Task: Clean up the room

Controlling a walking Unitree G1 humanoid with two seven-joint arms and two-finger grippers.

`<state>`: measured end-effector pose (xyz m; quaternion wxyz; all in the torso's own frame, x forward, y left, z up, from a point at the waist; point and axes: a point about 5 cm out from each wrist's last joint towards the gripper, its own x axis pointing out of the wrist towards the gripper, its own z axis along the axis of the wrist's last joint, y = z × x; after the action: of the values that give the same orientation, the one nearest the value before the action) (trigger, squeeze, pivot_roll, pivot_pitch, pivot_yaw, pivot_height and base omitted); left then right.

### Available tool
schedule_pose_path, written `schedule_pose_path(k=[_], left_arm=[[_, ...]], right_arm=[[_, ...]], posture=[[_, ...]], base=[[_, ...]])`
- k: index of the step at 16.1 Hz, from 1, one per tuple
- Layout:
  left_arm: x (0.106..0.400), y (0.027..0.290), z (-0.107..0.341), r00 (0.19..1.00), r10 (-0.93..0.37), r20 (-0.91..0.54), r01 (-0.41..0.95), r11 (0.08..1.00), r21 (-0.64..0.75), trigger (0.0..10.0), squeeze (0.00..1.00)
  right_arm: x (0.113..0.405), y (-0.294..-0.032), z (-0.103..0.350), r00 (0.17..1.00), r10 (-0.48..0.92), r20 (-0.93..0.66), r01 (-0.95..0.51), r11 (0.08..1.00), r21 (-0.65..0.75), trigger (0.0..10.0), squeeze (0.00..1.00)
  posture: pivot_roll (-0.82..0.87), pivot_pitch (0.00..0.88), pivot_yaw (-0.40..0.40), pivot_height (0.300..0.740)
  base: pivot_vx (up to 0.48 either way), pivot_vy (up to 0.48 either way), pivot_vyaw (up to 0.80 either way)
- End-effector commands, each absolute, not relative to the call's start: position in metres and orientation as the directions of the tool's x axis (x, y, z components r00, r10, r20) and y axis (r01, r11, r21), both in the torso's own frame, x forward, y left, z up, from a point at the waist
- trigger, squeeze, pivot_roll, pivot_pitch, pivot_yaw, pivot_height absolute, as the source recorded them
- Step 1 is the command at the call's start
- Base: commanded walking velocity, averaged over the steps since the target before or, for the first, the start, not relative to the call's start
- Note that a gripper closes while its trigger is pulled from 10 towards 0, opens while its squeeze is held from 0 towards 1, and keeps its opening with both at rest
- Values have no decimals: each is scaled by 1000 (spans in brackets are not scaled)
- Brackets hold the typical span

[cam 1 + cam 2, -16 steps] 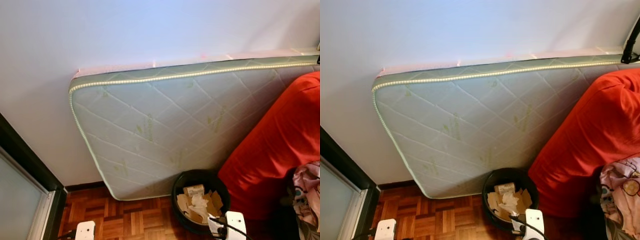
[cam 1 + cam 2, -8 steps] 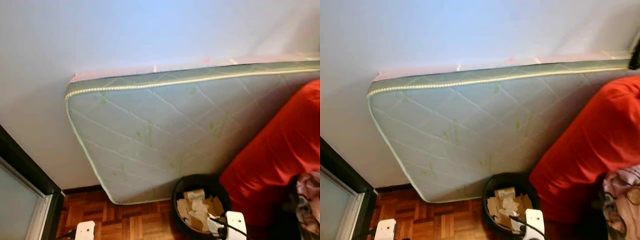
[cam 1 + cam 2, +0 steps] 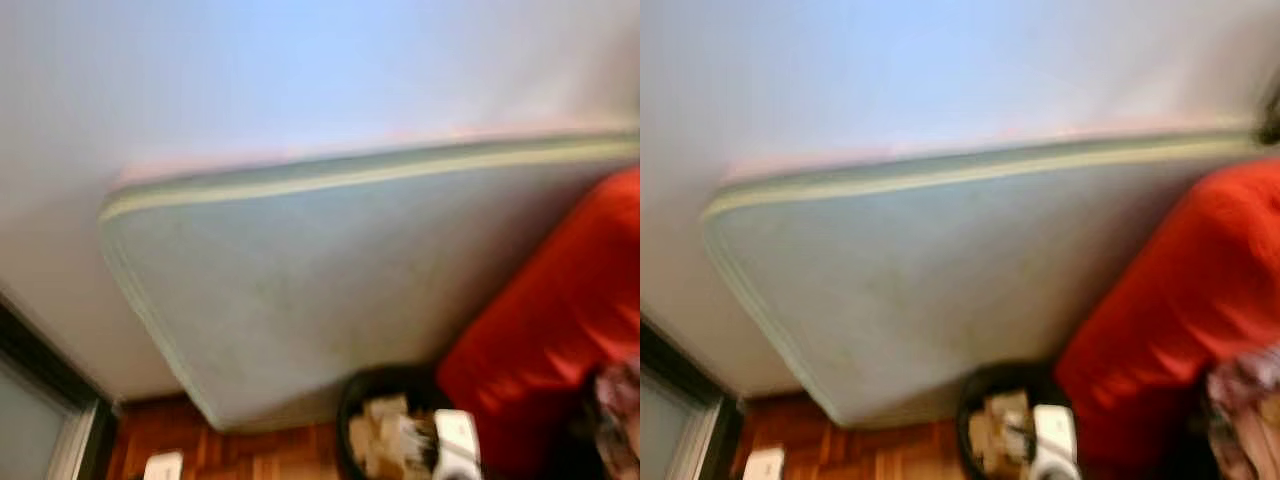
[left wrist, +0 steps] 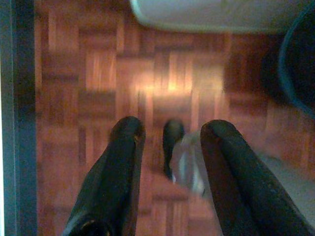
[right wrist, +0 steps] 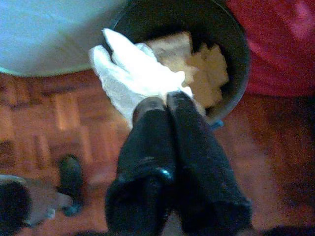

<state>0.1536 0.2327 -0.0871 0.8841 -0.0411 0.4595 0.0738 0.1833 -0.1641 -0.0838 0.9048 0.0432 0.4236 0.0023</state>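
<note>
**Bin hemmed in on two sides**

The black bin [image 5: 231, 54] sits lower centre, its mouth open above the scraps. The leaning mattress [image 3: 330, 290] crowds its back, the red cushion [image 3: 560, 340] its right. Bare parquet floor [image 4: 147, 83] lies lower left.

A pale green mattress [image 3: 320, 290] leans against the white wall [image 3: 300, 70], beside red bedding [image 3: 560, 320].

Both head views look forward and down, blurred, at a pale green quilted mattress [image 3: 320, 290] leaning on the wall, sharing the round black waste bin [image 3: 990, 395] below it. The left wrist view faces straight down, close over the wooden parquet floor [image 4: 147, 88]. The right wrist view looks down close above that bin.
</note>
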Motion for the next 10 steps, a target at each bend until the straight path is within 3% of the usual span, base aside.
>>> schedule_pose_path(k=[1,10], left_arm=[[157,226,-87,576,78,-814,-152,988,-13,10000,0],[155,223,-88,577,73,-813,-155,988,-21,10000,0]], right_arm=[[173,-180,-87,618,4,-786,53,998,46,10000,0],[166,-200,-87,612,-3,-791,56,998,40,10000,0]], posture=[[-26,0,-2,740],[-27,0,-5,740]], base=[[255,0,0],[227,0,0]])
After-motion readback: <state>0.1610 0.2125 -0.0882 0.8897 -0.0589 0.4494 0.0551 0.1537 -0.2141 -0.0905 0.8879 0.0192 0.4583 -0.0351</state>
